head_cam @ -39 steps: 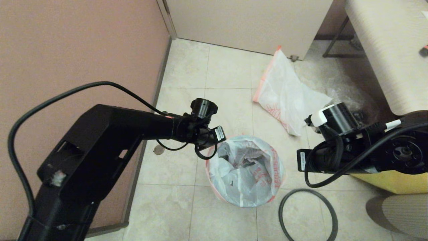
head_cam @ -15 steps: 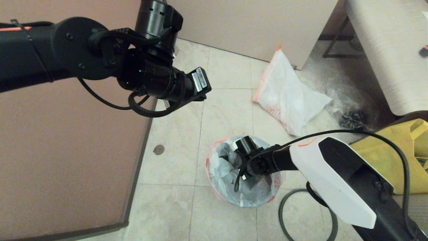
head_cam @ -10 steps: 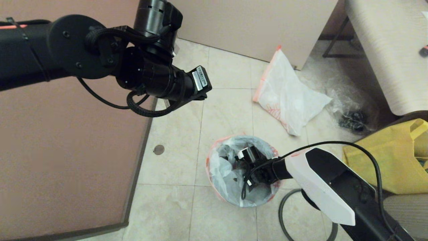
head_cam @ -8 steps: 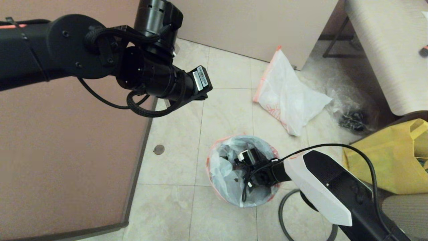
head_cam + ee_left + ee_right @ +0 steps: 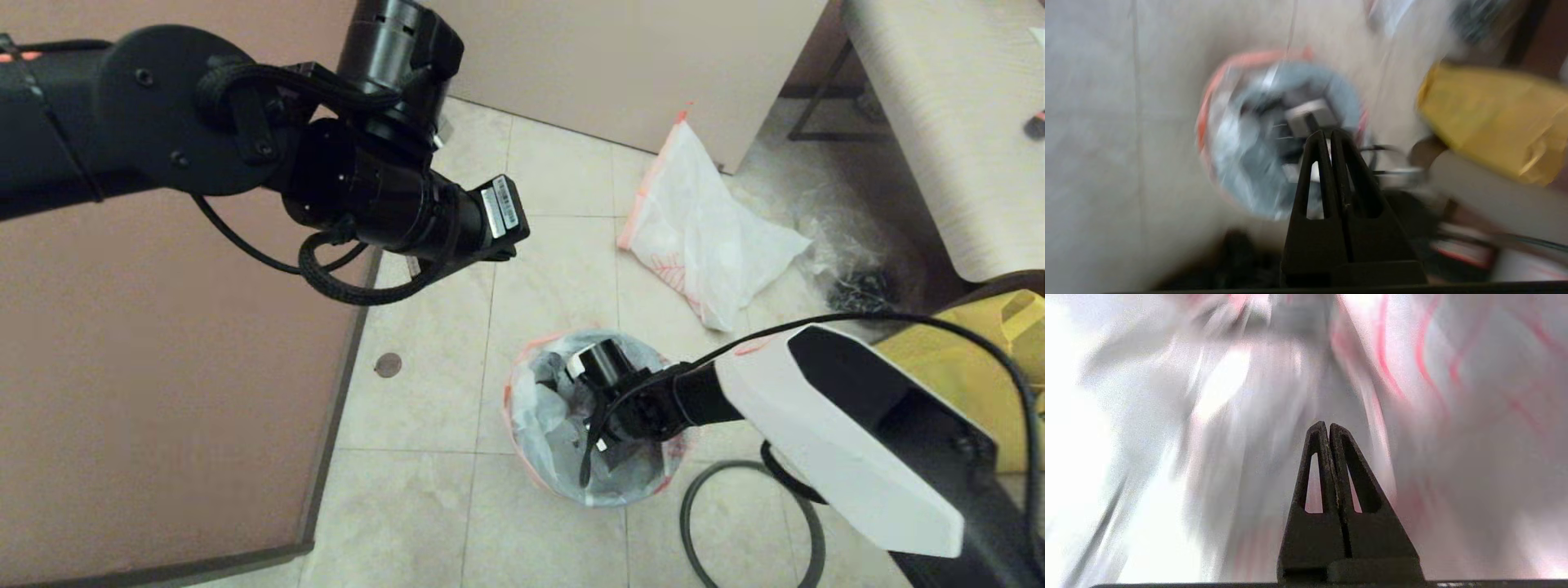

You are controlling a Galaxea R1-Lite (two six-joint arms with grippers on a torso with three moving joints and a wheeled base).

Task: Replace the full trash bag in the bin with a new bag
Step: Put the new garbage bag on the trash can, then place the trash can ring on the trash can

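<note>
Claw tips pressed together with nothing pinched between them: that is how we see our right claw (image 5: 1328, 426), down inside the full trash bag (image 5: 545, 408) that lines the bin (image 5: 571, 492). Our left claw (image 5: 1327, 134), likewise closed and empty, hangs high above the bin. The new bag (image 5: 702, 237) lies on the floor beyond the bin, the grey ring (image 5: 692, 523) on the near side of the bin, to its right.
</note>
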